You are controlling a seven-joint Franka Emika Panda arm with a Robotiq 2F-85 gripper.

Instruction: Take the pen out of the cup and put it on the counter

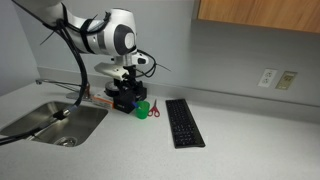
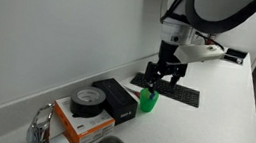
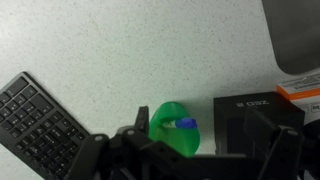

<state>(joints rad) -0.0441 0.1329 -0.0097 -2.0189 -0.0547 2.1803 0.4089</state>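
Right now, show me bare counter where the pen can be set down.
The widest bare counter lies beyond the keyboard, away from the sink. Another free strip runs in front of the cup, between sink and keyboard. It is crowded by the wall: cup, black box and tape roll sit close together, with the claw over the cup.

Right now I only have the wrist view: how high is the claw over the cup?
Observer: In an exterior view the claw hangs close above the cup, open; I can't tell whether it touches.
Operator: What's past the black box?
Observer: A tape roll lies on the orange box.
Operator: And beyond that?
Observer: A sink set in the counter.
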